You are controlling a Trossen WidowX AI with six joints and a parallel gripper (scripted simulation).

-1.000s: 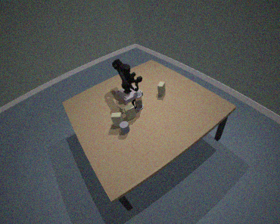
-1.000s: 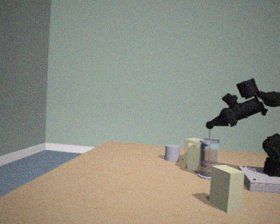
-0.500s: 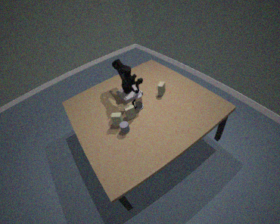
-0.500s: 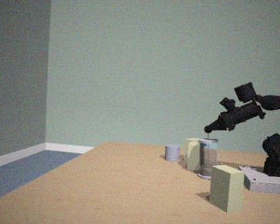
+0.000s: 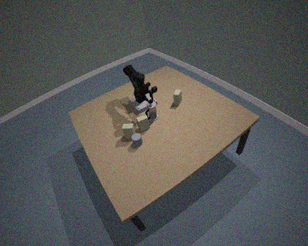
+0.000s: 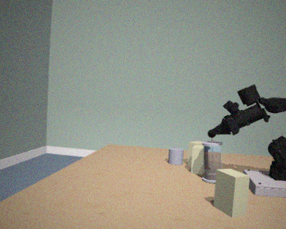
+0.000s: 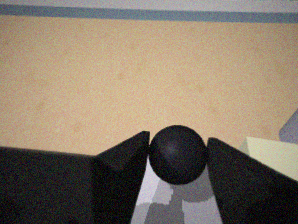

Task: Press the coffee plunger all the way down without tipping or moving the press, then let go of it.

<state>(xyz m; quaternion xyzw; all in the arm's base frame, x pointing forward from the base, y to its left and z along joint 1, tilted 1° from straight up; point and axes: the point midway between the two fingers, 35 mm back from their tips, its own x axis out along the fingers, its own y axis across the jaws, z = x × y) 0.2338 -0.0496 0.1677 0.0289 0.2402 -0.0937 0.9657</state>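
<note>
Fingers of the black parallel-jaw gripper (image 7: pixel 178 159) are clamped on the round black plunger knob (image 7: pixel 178 154), one dark pad pressed against each side of the ball in the wrist view. Directly below the gripper stands the clear cylindrical coffee press with a grey base (image 6: pixel 212 161), upright on the tan wooden table (image 6: pixel 118 189); in the exterior view the knob (image 6: pixel 212 134) sits just above the press lid, so only a very short length of rod shows between them. Just beside the press, on the side away from the robot's grey base plate (image 6: pixel 266 183), stands a pale yellow rectangular block (image 6: pixel 195 156), touching or nearly touching the glass; I cannot tell which. A little farther out in the same direction is a small grey-lavender cylinder (image 6: pixel 175 156), standing upright. Nearer the exterior camera, apart from the press, a second pale yellow-green block (image 6: pixel 231 191) stands on end. Behind the gripper, the black arm (image 6: pixel 247 114) slopes up towards its base.
</note>
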